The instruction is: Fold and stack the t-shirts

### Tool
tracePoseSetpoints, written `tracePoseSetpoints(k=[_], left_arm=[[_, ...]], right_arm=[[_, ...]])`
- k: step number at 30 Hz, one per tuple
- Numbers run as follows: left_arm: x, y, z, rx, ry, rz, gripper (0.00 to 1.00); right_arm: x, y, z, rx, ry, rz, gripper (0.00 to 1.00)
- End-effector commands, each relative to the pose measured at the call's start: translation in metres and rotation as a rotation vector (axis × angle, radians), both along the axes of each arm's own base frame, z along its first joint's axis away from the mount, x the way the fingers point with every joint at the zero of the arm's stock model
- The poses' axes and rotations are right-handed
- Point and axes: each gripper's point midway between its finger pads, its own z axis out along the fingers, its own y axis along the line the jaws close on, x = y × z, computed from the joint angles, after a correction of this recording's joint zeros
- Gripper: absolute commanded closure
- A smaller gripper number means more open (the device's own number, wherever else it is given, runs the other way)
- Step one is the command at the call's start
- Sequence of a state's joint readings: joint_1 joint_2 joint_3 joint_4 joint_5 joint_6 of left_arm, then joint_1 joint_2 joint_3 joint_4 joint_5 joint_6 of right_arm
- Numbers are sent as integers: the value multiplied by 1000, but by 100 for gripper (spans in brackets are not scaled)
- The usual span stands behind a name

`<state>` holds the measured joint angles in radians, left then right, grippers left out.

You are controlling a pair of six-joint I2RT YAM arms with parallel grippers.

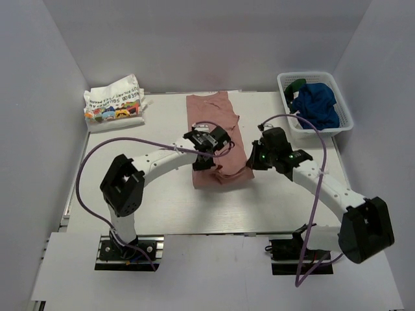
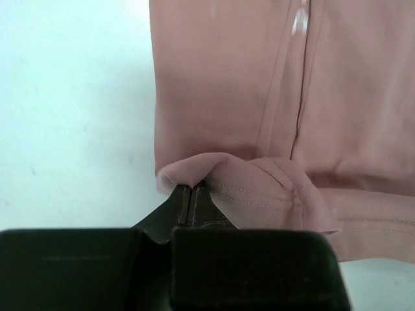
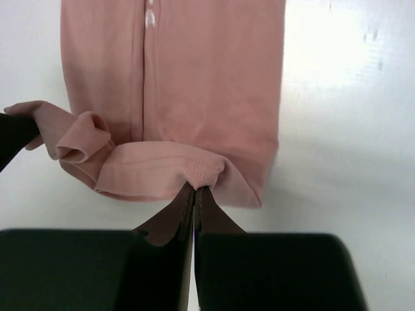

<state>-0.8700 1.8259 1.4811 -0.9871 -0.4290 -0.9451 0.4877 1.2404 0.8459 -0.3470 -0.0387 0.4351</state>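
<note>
The dusty pink t-shirt (image 1: 211,120) lies as a long narrow strip in the middle of the table, its near hem lifted. My left gripper (image 1: 202,157) is shut on the hem's left corner (image 2: 194,175). My right gripper (image 1: 250,162) is shut on the hem's right part (image 3: 201,173). Both hold the hem a little above the table, folded back over the shirt. A folded white t-shirt with colourful print (image 1: 114,102) lies at the back left. A navy blue t-shirt (image 1: 316,105) and a dark green one (image 1: 297,85) sit in the basket.
The white mesh basket (image 1: 347,121) stands at the back right by the side wall. White walls close in the table on three sides. Purple cables loop over both arms.
</note>
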Motion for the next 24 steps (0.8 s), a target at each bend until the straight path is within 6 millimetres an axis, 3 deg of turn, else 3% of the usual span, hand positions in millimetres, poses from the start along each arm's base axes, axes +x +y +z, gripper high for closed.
tracePoseSetpoints(k=[1, 3, 9, 12, 13, 15, 17, 18, 24], left_arm=[[34, 12, 24, 33, -73, 28, 100], [46, 20, 26, 38, -70, 34, 100], [86, 12, 22, -2, -90, -9, 100], [103, 15, 24, 4, -113, -2, 100], [110, 16, 25, 4, -122, -2, 100], [116, 14, 24, -16, -123, -11, 100], [122, 14, 15, -16, -111, -11, 100], [129, 16, 18, -22, -121, 0, 100], [145, 27, 3, -17, -101, 36, 97]], right_arm=[[40, 13, 21, 1, -104, 0, 100], [51, 10, 20, -31, -113, -27, 100], [89, 17, 26, -78, -138, -54, 100], [108, 23, 17, -100, -131, -58, 100], [116, 27, 26, -90, -149, -60, 100], [125, 26, 10, -114, -120, -71, 100], [135, 30, 15, -108, -126, -74, 100], [138, 30, 1, -124, -97, -73, 100], [164, 38, -12, -118, -83, -71, 100]])
